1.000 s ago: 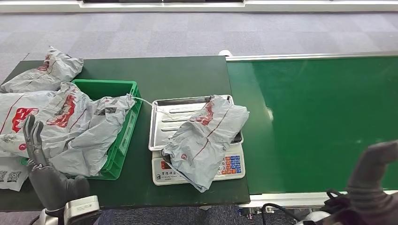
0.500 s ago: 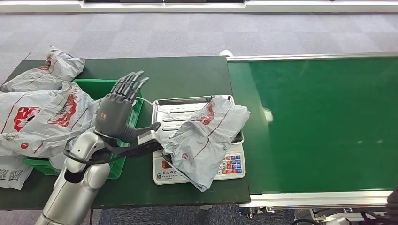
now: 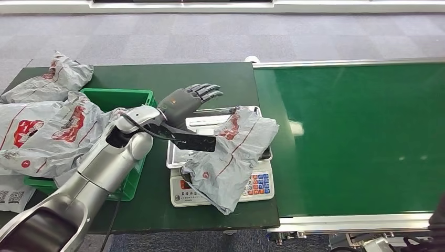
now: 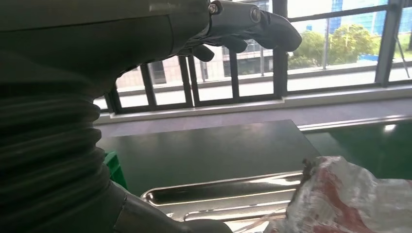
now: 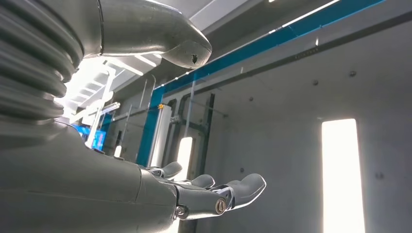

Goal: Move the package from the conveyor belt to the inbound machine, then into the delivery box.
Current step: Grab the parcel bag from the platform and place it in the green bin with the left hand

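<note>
A crumpled grey package (image 3: 231, 155) with red print lies on the steel tray (image 3: 177, 153) of the weighing scale (image 3: 259, 185), draped over its front right. My left hand (image 3: 186, 102) hovers just above the tray's back left corner, fingers stretched out and apart, holding nothing, a little short of the package. The left wrist view looks past the same hand (image 4: 233, 24) at the tray (image 4: 218, 191) and the package (image 4: 345, 199) beneath it. In the right wrist view my right hand (image 5: 194, 194) is turned up toward the ceiling, fingers apart and empty.
A green crate (image 3: 113, 97) left of the scale holds several grey packages (image 3: 57, 131) that spill over its rim. Another package (image 3: 57, 79) lies at the table's back left. The green conveyor belt (image 3: 357, 136) runs along the right with nothing on it.
My left arm has swung up from the table's front left, past the crate, to above the scale tray. My right arm has drawn back to the head view's lower right edge. The package has not moved.
</note>
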Available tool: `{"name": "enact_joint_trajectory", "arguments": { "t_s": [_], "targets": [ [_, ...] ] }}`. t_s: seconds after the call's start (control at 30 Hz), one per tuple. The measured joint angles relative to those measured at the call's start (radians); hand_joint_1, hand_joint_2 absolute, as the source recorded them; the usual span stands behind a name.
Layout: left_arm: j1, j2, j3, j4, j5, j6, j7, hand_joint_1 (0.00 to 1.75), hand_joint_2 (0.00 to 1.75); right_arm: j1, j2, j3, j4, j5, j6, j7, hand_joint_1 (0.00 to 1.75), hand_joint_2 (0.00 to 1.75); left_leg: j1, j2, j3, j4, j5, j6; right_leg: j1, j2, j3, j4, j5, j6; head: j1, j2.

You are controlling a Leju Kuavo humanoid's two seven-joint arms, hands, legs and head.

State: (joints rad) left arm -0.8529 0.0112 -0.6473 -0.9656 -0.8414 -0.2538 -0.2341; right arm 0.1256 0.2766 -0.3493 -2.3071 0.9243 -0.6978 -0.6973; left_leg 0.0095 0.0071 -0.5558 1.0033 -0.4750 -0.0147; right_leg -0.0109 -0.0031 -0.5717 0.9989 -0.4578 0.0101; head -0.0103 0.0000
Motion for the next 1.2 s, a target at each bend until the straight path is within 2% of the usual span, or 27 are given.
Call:
{"name": "enact_joint_trajectory", "arguments": {
  "t_s": [0.1,0.3,0.4,0.7,1.0,1.2],
  "targets": [
    [-0.040,-0.020,-0.034,0.049,0.017,-0.030,-0.011,0.00,1.75,0.000,-0.003,-0.004,0.007,0.003,0.000,0.000,0.00,1.75,0.000,0.000,0.000,0.000,0.000,0.000,0.000,0.000,-0.001,0.000,0.000,0.000,0.000,0.000],
    [-0.098,-0.085,-0.142,0.140,0.080,-0.154,-0.067,0.00,1.75,-0.003,-0.010,-0.005,0.022,0.012,0.000,0.000,0.00,1.75,0.000,-0.002,-0.002,0.000,0.000,0.000,0.000,-0.002,-0.001,0.000,0.000,0.000,0.000,0.000],
    [-0.122,-0.103,-0.192,0.156,0.107,-0.197,-0.083,0.00,1.75,-0.007,-0.013,-0.005,0.038,0.012,0.000,0.000,0.00,1.75,0.000,-0.001,-0.002,0.000,0.000,0.000,0.000,-0.001,-0.001,0.000,0.000,0.000,0.000,0.000],
    [-0.164,-0.110,-0.293,0.159,0.156,-0.244,-0.094,0.00,1.75,-0.038,-0.018,-0.004,0.093,0.017,0.000,0.000,0.00,1.75,0.000,-0.002,-0.002,0.000,0.000,0.000,0.000,-0.001,-0.001,0.000,0.000,0.000,0.000,0.000],
    [-0.166,-0.113,-0.379,0.165,0.198,-0.268,-0.103,0.00,1.75,-0.070,-0.018,-0.004,0.131,0.034,0.000,0.000,0.00,1.75,0.000,-0.002,-0.002,0.000,0.001,0.000,0.000,-0.001,-0.001,0.000,0.000,0.000,0.000,0.000],
    [-0.169,-0.113,-0.423,0.180,0.218,-0.287,-0.090,0.00,1.75,-0.097,0.002,0.001,0.135,0.024,0.000,0.000,0.00,1.75,0.000,-0.002,-0.002,0.000,0.001,0.000,0.000,-0.002,-0.001,0.000,0.000,0.000,0.000,0.000]
  ]
}}
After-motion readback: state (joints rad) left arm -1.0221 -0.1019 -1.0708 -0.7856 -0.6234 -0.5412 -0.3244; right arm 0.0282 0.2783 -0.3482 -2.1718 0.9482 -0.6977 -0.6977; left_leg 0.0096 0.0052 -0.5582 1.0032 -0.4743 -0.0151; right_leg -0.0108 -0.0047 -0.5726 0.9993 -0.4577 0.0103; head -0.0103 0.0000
